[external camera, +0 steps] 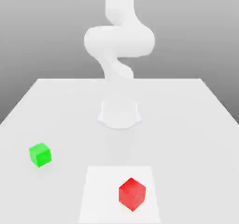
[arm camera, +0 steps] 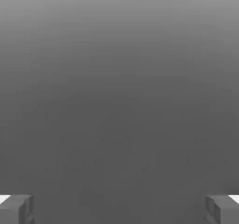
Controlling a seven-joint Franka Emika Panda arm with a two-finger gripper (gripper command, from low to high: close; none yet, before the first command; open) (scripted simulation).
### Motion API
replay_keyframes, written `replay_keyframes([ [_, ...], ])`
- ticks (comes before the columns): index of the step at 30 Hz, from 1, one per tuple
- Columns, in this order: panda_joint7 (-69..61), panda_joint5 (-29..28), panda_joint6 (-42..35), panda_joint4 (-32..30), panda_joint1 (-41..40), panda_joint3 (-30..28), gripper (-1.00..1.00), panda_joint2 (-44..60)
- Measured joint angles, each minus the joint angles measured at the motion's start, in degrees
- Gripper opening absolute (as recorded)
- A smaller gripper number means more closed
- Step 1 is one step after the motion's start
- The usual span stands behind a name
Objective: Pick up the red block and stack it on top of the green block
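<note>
white mat (external camera: 97,197) — under red block (external camera: 132,194) | green block (external camera: 40,154) — beside mat, apart

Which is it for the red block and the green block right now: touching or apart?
Apart: the exterior view shows a wide gap between them, the green block over at its left, the red block right of centre.

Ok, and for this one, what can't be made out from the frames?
- Upper arm, exterior view: cut off by the top edge.
- Gripper fingers, hand view: partly cut off by the picture's edges.
- Red block and green block, exterior view: their far faces are hidden behind their near ones.
</note>
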Motion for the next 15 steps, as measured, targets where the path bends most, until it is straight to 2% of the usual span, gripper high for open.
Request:
replay_keyframes([
  [7,15.3,-3.6,6.7,-4.9,-6.0,6.8,0.0,15.0],
  [15,32.2,-7.5,14.2,-10.4,-9.2,10.6,0.0,31.8],
])
